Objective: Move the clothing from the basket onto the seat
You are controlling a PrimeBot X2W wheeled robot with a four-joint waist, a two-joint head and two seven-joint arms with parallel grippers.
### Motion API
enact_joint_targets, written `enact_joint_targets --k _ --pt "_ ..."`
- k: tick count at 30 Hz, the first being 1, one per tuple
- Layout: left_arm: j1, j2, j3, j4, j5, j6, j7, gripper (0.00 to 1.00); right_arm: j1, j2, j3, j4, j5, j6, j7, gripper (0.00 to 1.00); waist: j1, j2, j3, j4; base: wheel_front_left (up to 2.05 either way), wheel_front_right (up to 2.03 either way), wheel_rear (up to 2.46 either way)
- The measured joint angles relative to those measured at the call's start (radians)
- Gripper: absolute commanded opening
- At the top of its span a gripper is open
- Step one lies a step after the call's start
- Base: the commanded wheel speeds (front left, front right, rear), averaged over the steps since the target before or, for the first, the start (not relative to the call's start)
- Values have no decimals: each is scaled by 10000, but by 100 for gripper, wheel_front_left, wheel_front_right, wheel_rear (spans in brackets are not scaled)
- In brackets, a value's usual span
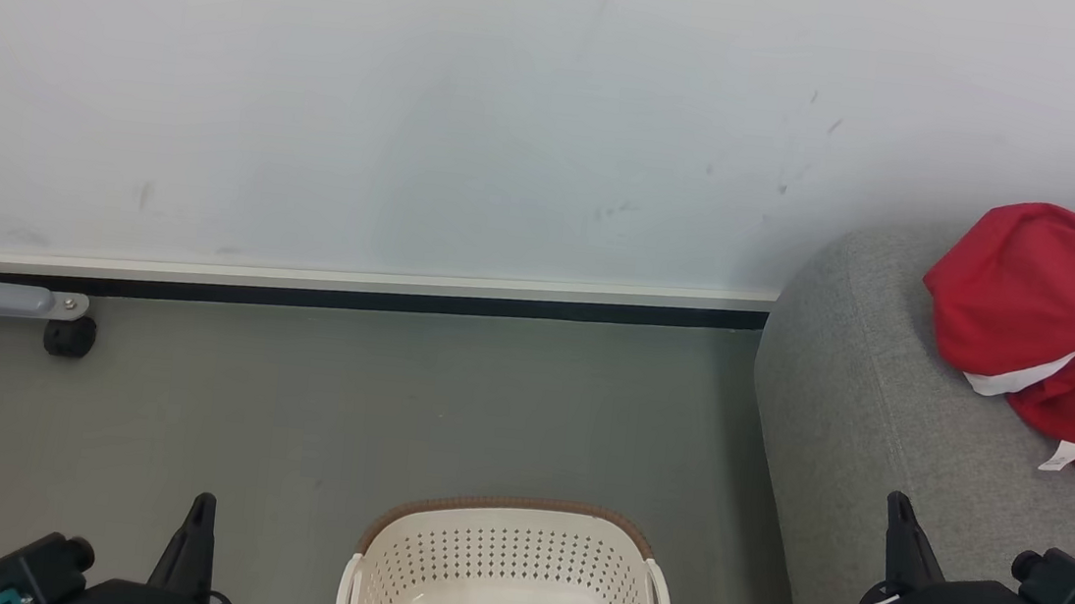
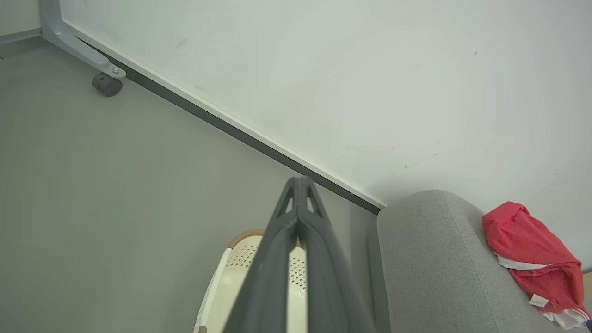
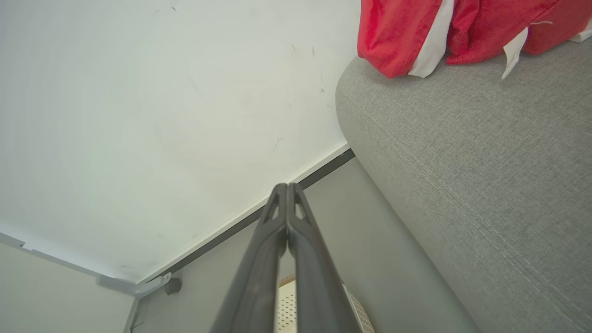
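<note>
While on the seat (image 1: 844,401), red clothing (image 1: 1040,311), apart from the basket (image 1: 513,551).

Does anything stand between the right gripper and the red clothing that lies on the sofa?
Nothing visible does. The right gripper is shut and holds nothing, and between it and the clothing lies just the bare grey fabric of the sofa.
</note>
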Motion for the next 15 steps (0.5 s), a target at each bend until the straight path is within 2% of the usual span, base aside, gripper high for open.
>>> enact_joint_targets --k 15 --pt "-94 -268 550 31 -1705 -416 458 0 214 184 -748 -297 1871 326 537 0 0 0 46 -35 0 0 0"
